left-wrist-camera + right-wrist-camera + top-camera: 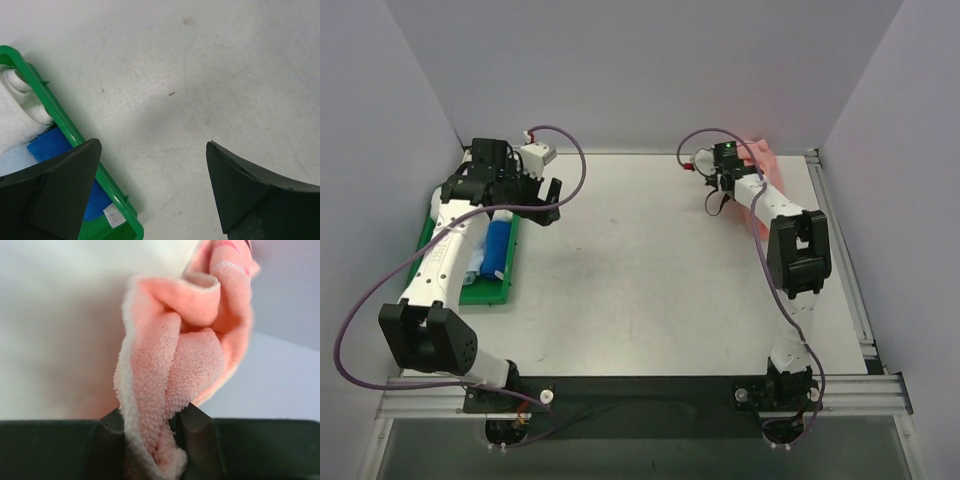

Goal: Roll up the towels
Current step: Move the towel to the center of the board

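Where the right gripper closes, its fingers pinch a bunched fold of the salmon pink towel, which rises crumpled straight out from between them at the table's far right corner. That arm stretches far forward with its elbow raised. The left arm reaches up the left side, and the left gripper is spread wide and holds nothing, over bare table just beside the green tray. Several towels show: the pink one, and white and blue towels lying inside the single tray.
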### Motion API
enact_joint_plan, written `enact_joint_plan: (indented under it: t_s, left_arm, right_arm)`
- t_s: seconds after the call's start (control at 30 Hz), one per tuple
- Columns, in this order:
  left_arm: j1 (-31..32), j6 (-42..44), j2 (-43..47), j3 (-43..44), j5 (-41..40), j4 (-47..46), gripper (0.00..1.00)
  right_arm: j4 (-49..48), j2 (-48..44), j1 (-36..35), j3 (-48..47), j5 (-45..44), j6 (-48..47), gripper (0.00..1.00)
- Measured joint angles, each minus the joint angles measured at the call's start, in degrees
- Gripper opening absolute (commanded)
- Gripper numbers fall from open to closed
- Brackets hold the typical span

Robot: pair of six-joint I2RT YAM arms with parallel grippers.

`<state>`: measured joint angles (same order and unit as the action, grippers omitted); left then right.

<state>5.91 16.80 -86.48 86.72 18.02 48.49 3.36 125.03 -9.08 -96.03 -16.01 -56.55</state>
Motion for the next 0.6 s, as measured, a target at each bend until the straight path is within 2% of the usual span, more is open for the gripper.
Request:
enact_joint_plan:
  t_s: [0.07,0.13,0.17,0.2,0.23,0.27,0.4,0.5,0.6]
  left_arm:
    - [0.0,-0.7,1.8,-1.3,1.5,0.5,0.97]
    - [-0.4,-1.3,3.7,-3.2,3.4,0.9,0.97]
    - [-0.9,-1.5,4.4,-4.3,4.5,1.1,0.97]
    - [-1.4,-1.7,5.1,-5.5,5.8,1.1,0.97]
    - [-2.3,-1.9,5.6,-6.8,7.1,1.3,0.97]
    - [-3.3,-2.3,5.9,-8.0,8.9,1.6,0.97]
    - [-5.7,-2.9,6.0,-12.4,13.9,1.7,0.97]
    - [-4.7,-2.8,6.2,-16.5,15.7,0.7,0.94]
    - [-1.5,-2.9,6.1,-20.0,15.5,-1.4,0.84]
  right_arm:
    - [6.1,-5.8,-5.4,2.3,1.8,4.3,0.00]
    - [10.8,-10.6,-11.5,4.7,4.0,8.7,0.13]
    - [13.7,-12.3,-14.5,5.5,5.7,11.2,0.30]
    - [16.7,-13.5,-17.2,5.9,7.5,14.1,0.73]
    - [19.9,-14.2,-19.8,5.9,10.3,16.8,0.91]
    - [23.8,-14.7,-22.0,6.0,14.6,20.0,0.97]
    - [33.9,-16.1,-26.4,7.0,27.2,29.3,0.97]
    - [38.0,-21.0,-24.5,11.1,32.9,34.4,0.91]
    - [39.8,-28.0,-20.4,15.1,35.8,38.3,0.85]
